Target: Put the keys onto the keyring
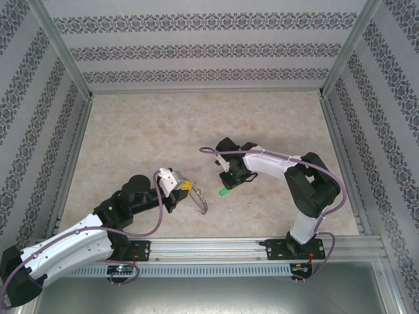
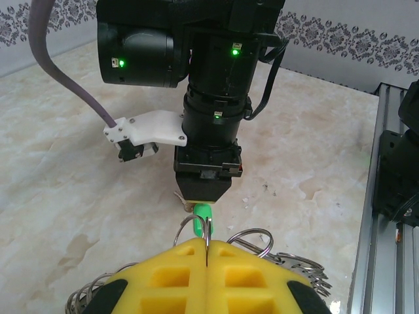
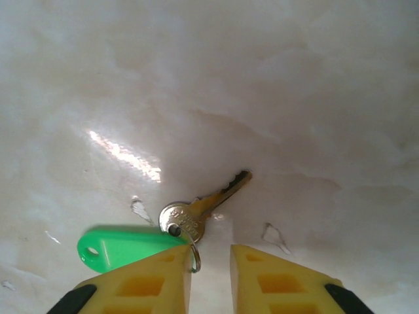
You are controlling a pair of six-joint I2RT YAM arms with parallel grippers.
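My left gripper point(image 1: 188, 189) is shut on the keyring point(image 1: 200, 204), which stands edge-on and tilted above the table. From the left wrist, its yellow fingers point(image 2: 163, 275) pinch one thin wire loop point(image 2: 208, 229), and more silvery loops point(image 2: 298, 265) fan out to the right. The key point(image 3: 200, 210) lies flat on the marble table, with its green plastic head point(image 3: 121, 245) beside it and a small split ring point(image 3: 196, 256) joining them. My right gripper point(image 3: 209, 255) is open just behind the key, and its left finger point(image 3: 141, 284) overlaps the green head. The green head point(image 2: 201, 219) sits well past the held loop.
The marble table point(image 1: 163, 131) is walled in by patterned panels. An aluminium rail point(image 1: 262, 245) runs along the near edge by the arm bases. Both grippers meet near the table's middle, a good hand's length apart. Small water spots point(image 3: 273, 235) mark the surface.
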